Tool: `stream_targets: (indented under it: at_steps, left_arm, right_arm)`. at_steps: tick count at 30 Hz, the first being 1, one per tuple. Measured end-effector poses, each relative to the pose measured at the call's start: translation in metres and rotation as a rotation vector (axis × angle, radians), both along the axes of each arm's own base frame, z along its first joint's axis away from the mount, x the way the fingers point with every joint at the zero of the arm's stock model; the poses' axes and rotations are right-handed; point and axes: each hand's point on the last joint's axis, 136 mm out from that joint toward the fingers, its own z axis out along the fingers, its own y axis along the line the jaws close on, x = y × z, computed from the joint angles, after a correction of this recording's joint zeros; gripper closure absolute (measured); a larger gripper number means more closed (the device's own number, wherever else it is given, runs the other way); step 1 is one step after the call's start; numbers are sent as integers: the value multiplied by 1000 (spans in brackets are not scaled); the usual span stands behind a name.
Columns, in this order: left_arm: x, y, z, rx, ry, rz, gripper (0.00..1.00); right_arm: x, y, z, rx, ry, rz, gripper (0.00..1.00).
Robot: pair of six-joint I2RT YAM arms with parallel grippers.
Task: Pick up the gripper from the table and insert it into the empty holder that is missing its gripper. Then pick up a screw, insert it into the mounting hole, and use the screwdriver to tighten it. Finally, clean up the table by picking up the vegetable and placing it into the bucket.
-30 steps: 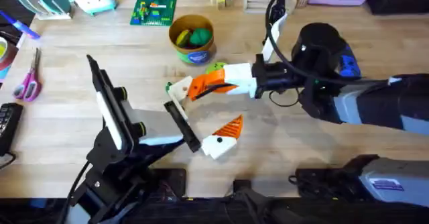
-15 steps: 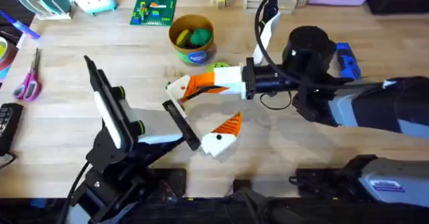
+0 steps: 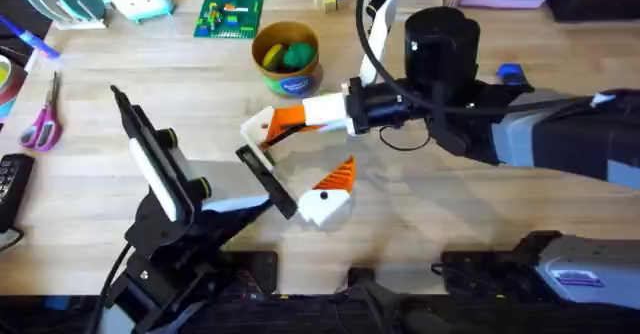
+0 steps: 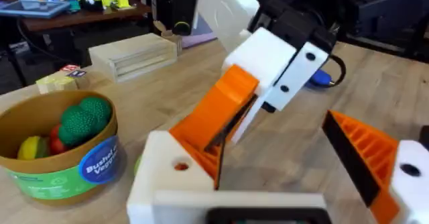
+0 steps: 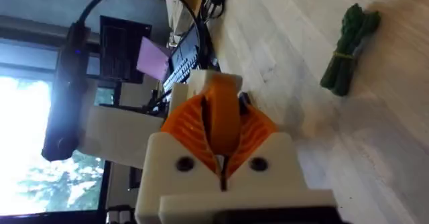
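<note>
Left gripper point(image 3: 262, 142): fingers apart, just below the bucket point(image 3: 285, 57) on the bench point(image 3: 90, 174). Right gripper point(image 5: 224, 160): fingers closed, beside the bucket. The vegetable point(image 5: 348, 48) lies on the bench, near the right gripper.

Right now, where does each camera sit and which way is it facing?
Overhead: above the arm bases, looking down and forward at the table; both arms show.
Left wrist: on the left arm, facing the bucket and right gripper; own open fingers at bottom.
Right wrist: on the right arm, looking along the tabletop past the asparagus; own orange fingers closed.
Shared: overhead and left wrist both show the bucket.
</note>
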Motion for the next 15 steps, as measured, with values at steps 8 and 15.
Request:
stream_targets:
  at_steps: [8,15]
  left_arm:
    - [-2,-1,1,-3,-3,-14,9]
    - [-7,-5,2,-5,-7,-49,9]
  right_arm:
    - [-1,-1,0,8,-72,28,994]
    - [-2,-4,1,18,-99,49,994]
